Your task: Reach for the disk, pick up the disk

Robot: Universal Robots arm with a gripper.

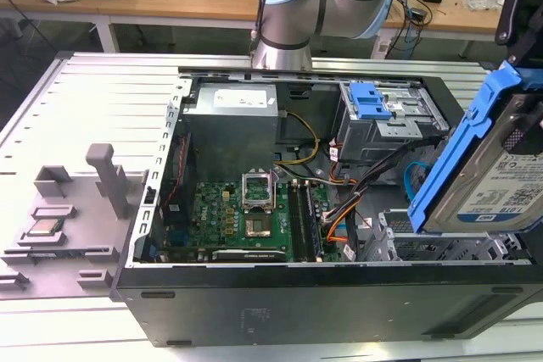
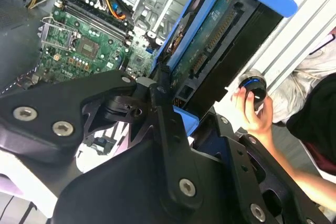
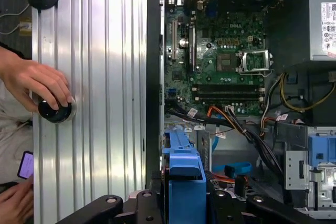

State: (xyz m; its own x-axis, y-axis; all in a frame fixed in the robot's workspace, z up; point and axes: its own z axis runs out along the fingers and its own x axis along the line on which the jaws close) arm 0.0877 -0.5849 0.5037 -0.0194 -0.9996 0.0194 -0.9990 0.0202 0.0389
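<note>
The disk [image 1: 496,188], a silver drive with a white-and-blue label in a blue plastic bracket [image 1: 458,150], hangs tilted above the right end of the open computer case at the exterior view's right. My gripper [image 1: 524,116] is shut on it from above. In the second wrist view the disk's green circuit-board side [image 2: 210,45] runs away from my black fingers [image 2: 157,103]. In the first wrist view the blue bracket [image 3: 184,174] sits clamped in my gripper [image 3: 184,205].
Below lies the open case [image 1: 254,303] with its motherboard [image 1: 246,209], power supply [image 1: 233,112], drive cage with a blue latch [image 1: 371,101] and loose cables [image 1: 348,209]. A grey fixture [image 1: 64,209] holding a small chip stands at the exterior view's left. A person's hand [image 3: 31,82] rests on a black knob [image 3: 54,111].
</note>
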